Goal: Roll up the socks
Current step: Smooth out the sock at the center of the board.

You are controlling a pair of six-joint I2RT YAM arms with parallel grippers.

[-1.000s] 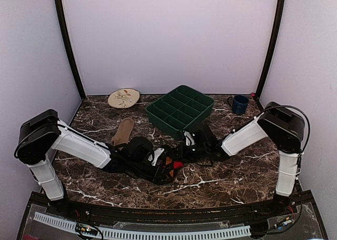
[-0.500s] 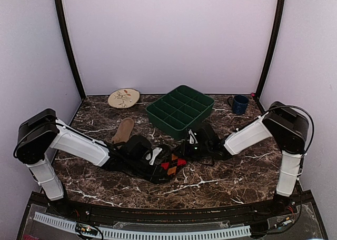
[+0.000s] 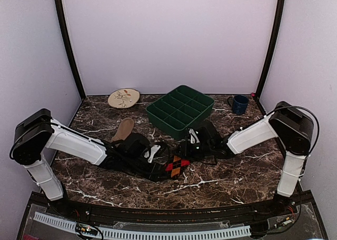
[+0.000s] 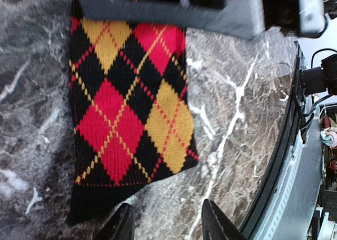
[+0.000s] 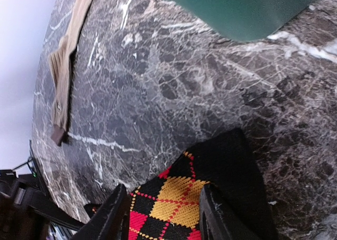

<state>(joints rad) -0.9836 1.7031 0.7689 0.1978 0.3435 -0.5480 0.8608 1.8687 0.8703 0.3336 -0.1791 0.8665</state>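
Note:
The black argyle sock (image 3: 177,165) lies flat on the marble table between the two arms. In the left wrist view the argyle sock (image 4: 126,108) spreads out ahead of my left gripper (image 4: 166,211), which is open with only bare marble between its fingers; its left finger sits beside the sock's black end. My left gripper (image 3: 159,166) is just left of the sock. My right gripper (image 3: 186,148) is at the sock's far end; it is open (image 5: 163,198) and its fingers straddle the sock (image 5: 226,166). The tan sock (image 3: 124,129) lies flat further left, also in the right wrist view (image 5: 66,61).
A green compartment tray (image 3: 180,109) stands just behind the right gripper and shows in the right wrist view (image 5: 242,8). A beige leaf plate (image 3: 124,98) is at the back left and a blue mug (image 3: 239,104) at the back right. The table's front edge is close.
The argyle sock has gone from a bunched shape under the grippers to a flatter spread. My left gripper has barely moved. The right gripper has shifted slightly.

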